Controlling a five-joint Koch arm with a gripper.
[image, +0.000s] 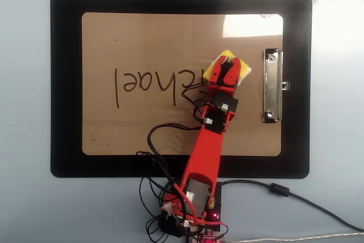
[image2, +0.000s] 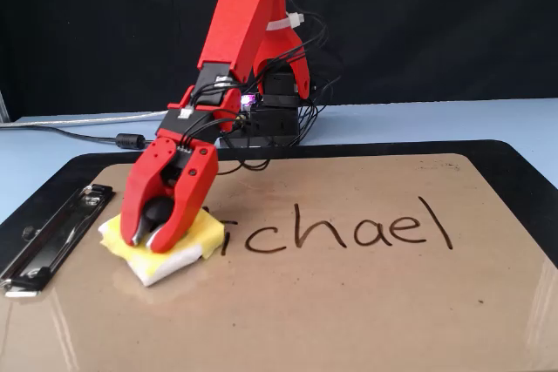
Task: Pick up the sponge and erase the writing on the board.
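Near the clip end of the board (image: 170, 38), the sponge (image2: 166, 248) is pressed flat and clamped between the closed-down jaws of the gripper (image2: 157, 237). Of the writing (image2: 349, 231), only "chael" is fully in view; the first letters are hidden by the sponge and gripper, and most remains.
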